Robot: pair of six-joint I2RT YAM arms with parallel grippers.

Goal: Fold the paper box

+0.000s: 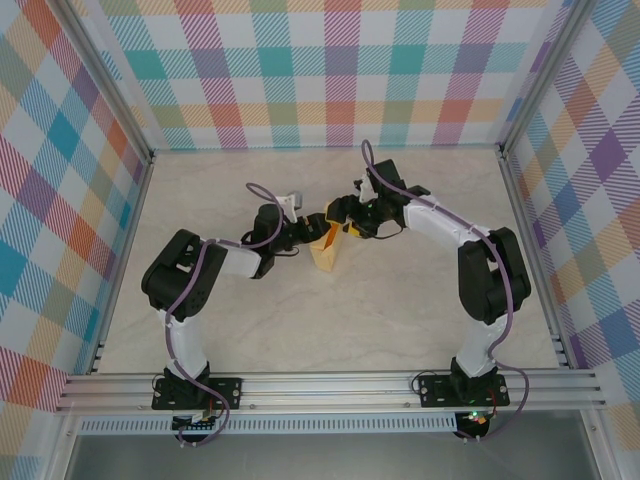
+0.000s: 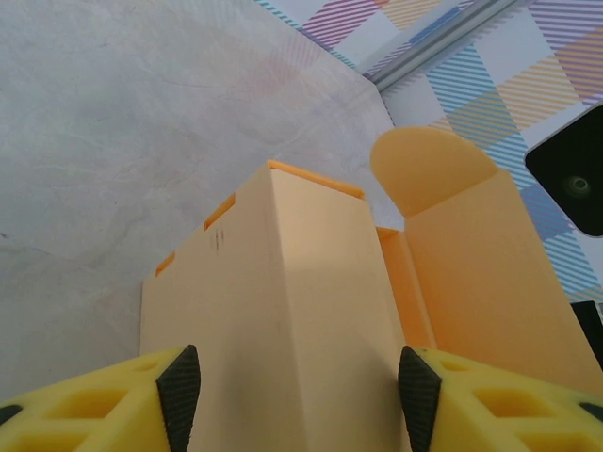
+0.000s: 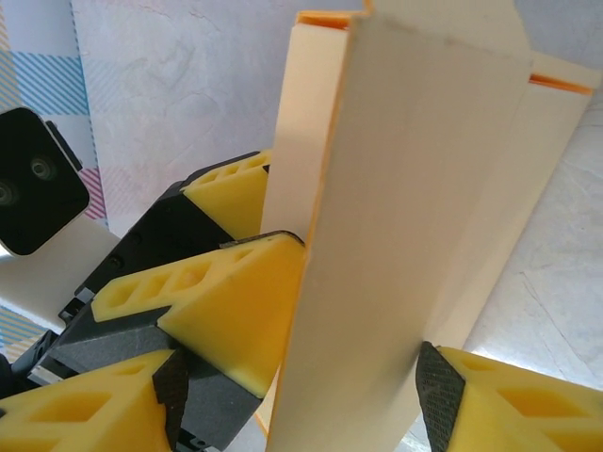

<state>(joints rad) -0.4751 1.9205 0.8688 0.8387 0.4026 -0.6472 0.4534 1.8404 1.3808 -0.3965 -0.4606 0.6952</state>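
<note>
- Yellow fingers (image 2: 94,410) of the left gripper (image 2: 300,391) are lying nearest in the left wrist view. Their black pads (image 2: 181,395) are standing apart by the paper box (image 2: 283,301), so this gripper isn't clamping it.
- Between those pads the box is rising as a partly formed yellow-orange shell. 1 sharp folded corner is pointing toward the lens, and small slots (image 2: 220,212) are showing along its left edge.
- On the right of the shell a tall panel (image 2: 490,282) is standing open, ending in a rounded flap (image 2: 429,169).
- The right gripper (image 3: 300,386) is reaching in from the opposite side with its fingers spread. 1 pad is touching the edge of a box panel, and the other is sitting apart from the card, with a finger of the left gripper between them.
- In the top view the box is standing upright and leaning a little on the marbled tabletop (image 1: 420,320). It is sitting near the middle, between the 2 gripper heads.
- The left arm (image 1: 200,270) and the right arm (image 1: 470,250) are both bending inward toward the box, each carrying a purple cable (image 1: 425,197).
- Plaid walls (image 1: 330,70) are enclosing the table on 3 sides.
</note>
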